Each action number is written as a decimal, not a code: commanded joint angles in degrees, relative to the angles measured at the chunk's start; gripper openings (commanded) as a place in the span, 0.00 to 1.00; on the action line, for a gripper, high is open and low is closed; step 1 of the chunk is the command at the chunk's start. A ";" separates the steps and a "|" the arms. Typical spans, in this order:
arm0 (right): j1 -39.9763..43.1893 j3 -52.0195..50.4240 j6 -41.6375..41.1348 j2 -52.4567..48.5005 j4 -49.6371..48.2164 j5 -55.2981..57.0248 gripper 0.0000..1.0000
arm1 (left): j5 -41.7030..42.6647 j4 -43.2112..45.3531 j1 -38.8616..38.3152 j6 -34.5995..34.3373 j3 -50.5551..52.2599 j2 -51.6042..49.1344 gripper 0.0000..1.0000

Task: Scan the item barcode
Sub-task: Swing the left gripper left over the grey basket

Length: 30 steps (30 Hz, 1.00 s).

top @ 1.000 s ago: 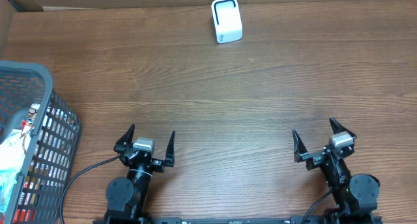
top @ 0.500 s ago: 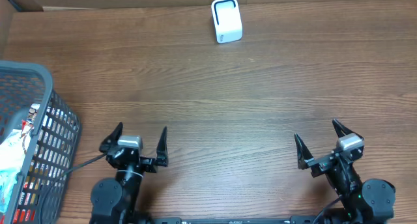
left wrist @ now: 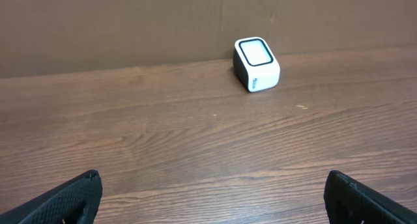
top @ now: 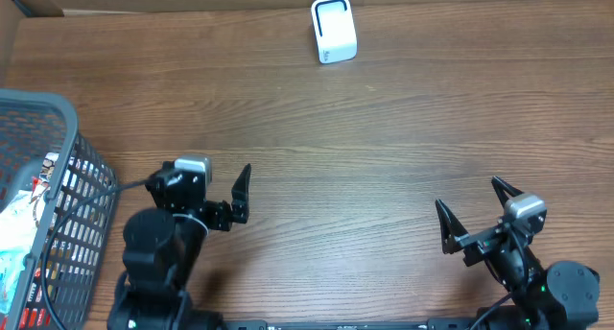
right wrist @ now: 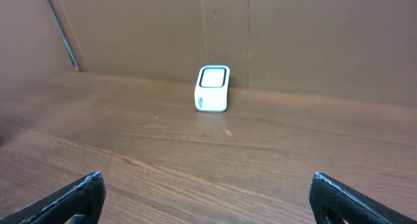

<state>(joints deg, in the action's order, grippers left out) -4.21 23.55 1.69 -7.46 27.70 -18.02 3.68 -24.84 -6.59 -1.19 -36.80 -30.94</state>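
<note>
A white barcode scanner (top: 334, 30) with a dark-rimmed window stands upright at the far middle of the wooden table; it also shows in the left wrist view (left wrist: 257, 64) and the right wrist view (right wrist: 212, 88). Packaged items (top: 14, 236) lie in a grey basket (top: 59, 107) at the left edge. My left gripper (top: 204, 172) hangs open beside the basket's right wall, with only bare wood between its fingertips (left wrist: 212, 180). Near the front right, my right gripper (top: 468, 194) is open and empty too (right wrist: 207, 180). Both grippers are far from the scanner.
A brown cardboard wall (left wrist: 130, 22) runs along the back of the table, right behind the scanner. A black cable (top: 106, 191) leads from the left arm toward the basket wall.
My left arm has risen and swung forward and left, toward the basket. The right arm has drifted slightly right and toward the front edge. Both grippers stayed open.
</note>
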 commanded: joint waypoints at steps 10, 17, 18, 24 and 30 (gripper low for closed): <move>-0.33 1.99 -0.44 -6.95 -0.92 -4.20 1.00 | 4.11 -0.79 0.31 1.44 -6.51 -5.73 1.00; -0.31 13.25 -1.62 -24.33 4.63 -6.38 1.00 | 4.28 -21.86 0.31 1.01 -37.86 -17.29 1.00; -0.26 15.69 -1.73 -27.82 6.25 -6.54 1.00 | 4.28 -26.29 0.31 1.25 -43.15 -19.61 1.00; -0.22 23.21 -1.68 -42.82 8.52 -5.77 1.00 | 4.24 -51.17 0.31 8.07 -74.10 -33.55 1.00; -0.22 23.17 -1.95 -51.80 8.55 -7.21 1.00 | 4.61 -55.91 0.31 8.94 -80.81 -37.20 1.00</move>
<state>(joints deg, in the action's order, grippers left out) -4.23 45.60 0.14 -56.69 35.62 -24.16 7.53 -79.88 -6.59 5.34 -116.14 -66.98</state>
